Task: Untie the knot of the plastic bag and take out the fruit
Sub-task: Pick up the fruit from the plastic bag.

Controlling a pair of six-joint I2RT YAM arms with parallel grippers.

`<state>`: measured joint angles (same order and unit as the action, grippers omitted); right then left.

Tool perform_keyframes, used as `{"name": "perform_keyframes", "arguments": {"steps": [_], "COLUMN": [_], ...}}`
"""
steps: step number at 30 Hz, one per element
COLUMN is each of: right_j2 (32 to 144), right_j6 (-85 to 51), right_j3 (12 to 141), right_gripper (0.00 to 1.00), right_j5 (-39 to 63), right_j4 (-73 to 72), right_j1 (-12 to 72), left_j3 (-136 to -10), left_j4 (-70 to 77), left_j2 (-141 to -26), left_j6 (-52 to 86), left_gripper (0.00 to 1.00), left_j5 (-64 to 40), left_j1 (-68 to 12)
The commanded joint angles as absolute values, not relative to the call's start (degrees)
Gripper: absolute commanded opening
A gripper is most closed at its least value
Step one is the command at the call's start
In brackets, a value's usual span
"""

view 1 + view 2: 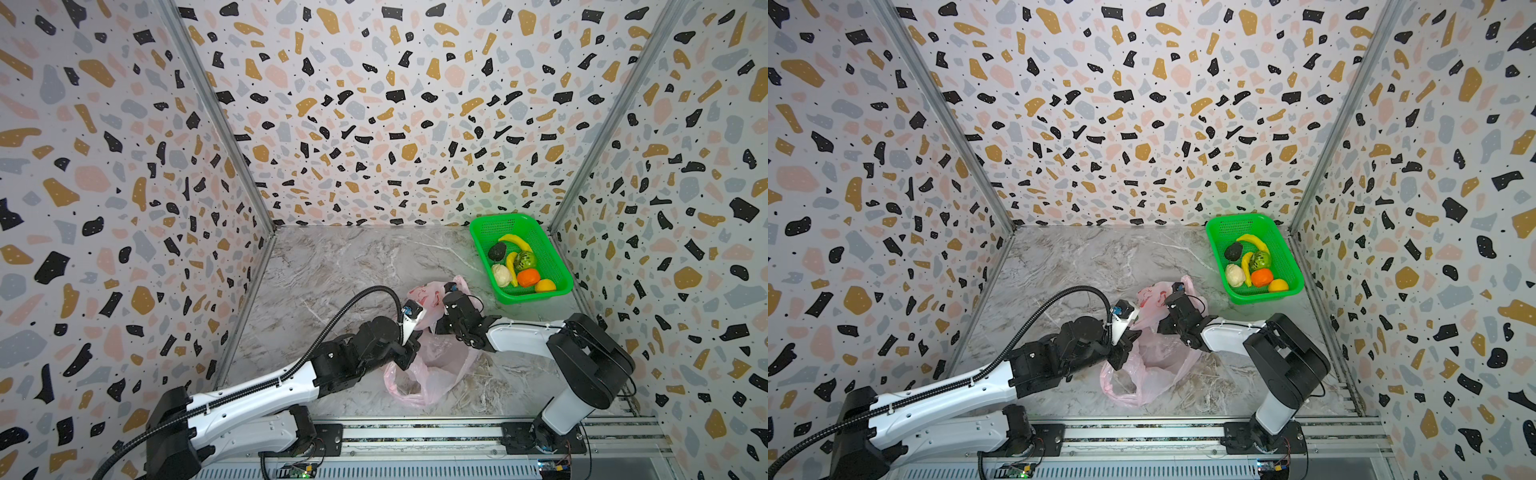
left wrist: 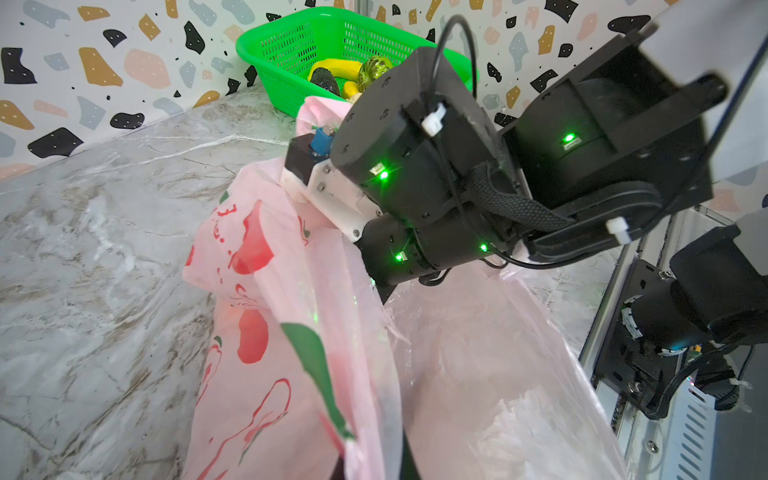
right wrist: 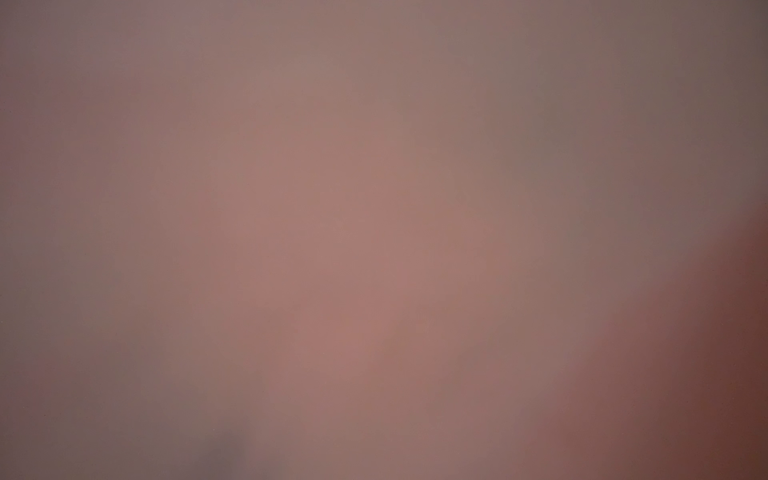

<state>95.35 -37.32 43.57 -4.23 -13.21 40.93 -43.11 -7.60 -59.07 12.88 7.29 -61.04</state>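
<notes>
Lying crumpled on the near-middle tabletop (image 1: 332, 270), the plastic bag (image 1: 440, 361) looks like thin, limp, slippery film, probably light; a gathered edge should hold best. The left fingers (image 1: 404, 358) pinch shut on its left rim. The right fingers reach inside, hidden by film; I cannot tell their opening.

We looked down from high up, on the side of the marble floor (image 1: 332, 266) opposite the green basket (image 1: 536, 296), facing its corner from well back. Both top views shared nearly the whole scene, floor and basket (image 1: 1266, 298) alike. The left wrist camera sat low and close, aimed across the plastic bag (image 2: 291, 291) and past the right arm (image 2: 415, 158) toward the basket (image 2: 291, 45). And the right wrist camera? Pressed up against the bag (image 3: 374, 249), so we got nothing but pink blur.
</notes>
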Motion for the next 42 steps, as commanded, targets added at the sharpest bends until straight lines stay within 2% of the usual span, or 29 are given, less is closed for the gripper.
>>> {"name": "perform_keyframes", "arguments": {"steps": [1, 5, 11, 21, 28, 37, 42], "right_j2": [95.23, 93.28, 84.71, 65.43, 55.97, 52.84, 53.34], "right_j6": [-37.02, -36.48, -35.57, -34.85, -34.11, -30.03, -26.42], "right_j3": [44.67, 43.83, 41.61, 40.25, 44.7, 58.56, 63.06], "right_gripper": [0.54, 0.49, 0.49, 0.5, 0.5, 0.51, 0.51], "right_j5": [-4.8, -4.51, -0.34, 3.41, 5.45, 3.17, 6.31], "right_j4": [-14.26, -13.67, -8.82, 8.86, 19.67, 30.98, 30.39], "right_j1": [40.69, 40.7, 41.41, 49.88, 51.58, 50.14, 41.11], "left_j3": [-43.08, -42.54, -42.98, -44.48, -44.74, -44.56, -44.06], "left_j4": [-6.02, -5.98, -6.5, -8.39, -8.84, -8.96, -8.61], "left_j2": [-58.04, -57.36, -57.81, -59.3, -59.12, -58.02, -57.33], "left_j6": [12.32, 12.54, 12.94, 12.81, 13.18, 13.53, 12.89], "left_gripper": [0.0, 0.0, 0.0, 0.0, 0.0, 0.0, 0.0], "left_j5": [6.37, 7.57, 12.73, 19.77, 21.56, 20.76, 19.82], "left_j1": [-61.17, -61.17, -61.22, -61.14, -60.91, -60.91, -60.91]}}
